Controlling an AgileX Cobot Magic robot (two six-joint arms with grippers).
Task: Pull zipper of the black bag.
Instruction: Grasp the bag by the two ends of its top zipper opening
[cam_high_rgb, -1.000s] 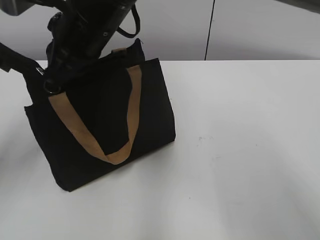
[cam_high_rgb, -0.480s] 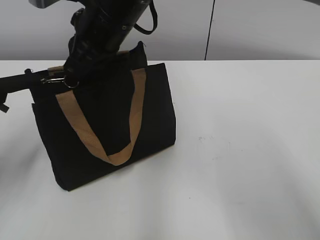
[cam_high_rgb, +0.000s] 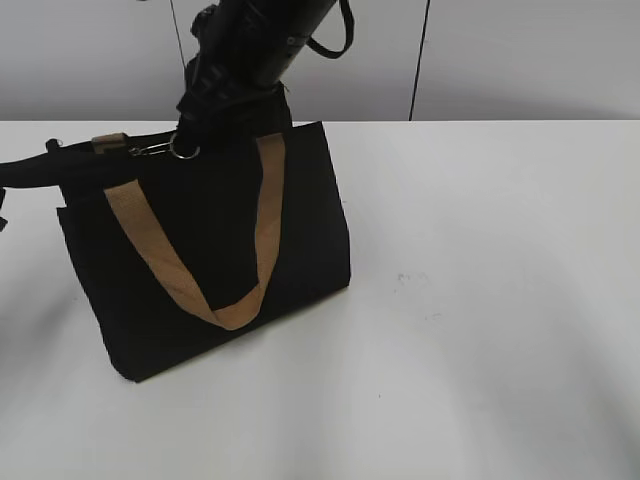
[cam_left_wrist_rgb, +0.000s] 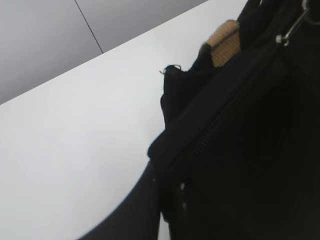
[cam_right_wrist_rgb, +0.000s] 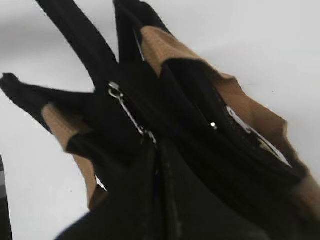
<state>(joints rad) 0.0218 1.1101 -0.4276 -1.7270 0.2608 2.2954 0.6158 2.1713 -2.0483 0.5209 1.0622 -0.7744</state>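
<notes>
Progress looks partial: on the table (cam_high_rgb: 500, 300), the right gripper (cam_high_rgb: 190, 135) pinches the zipper (cam_high_rgb: 165, 150) midway along the black bag (cam_high_rgb: 200, 250) top edge, the left gripper (cam_high_rgb: 55, 165) clamps the bag's end, track remaining ahead.

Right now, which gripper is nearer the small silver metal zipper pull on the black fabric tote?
Right. The right gripper, reaching across from above, is clamped on the zipper pull. The left gripper grips the black fabric tote at its left end, apart from the pull.
</notes>
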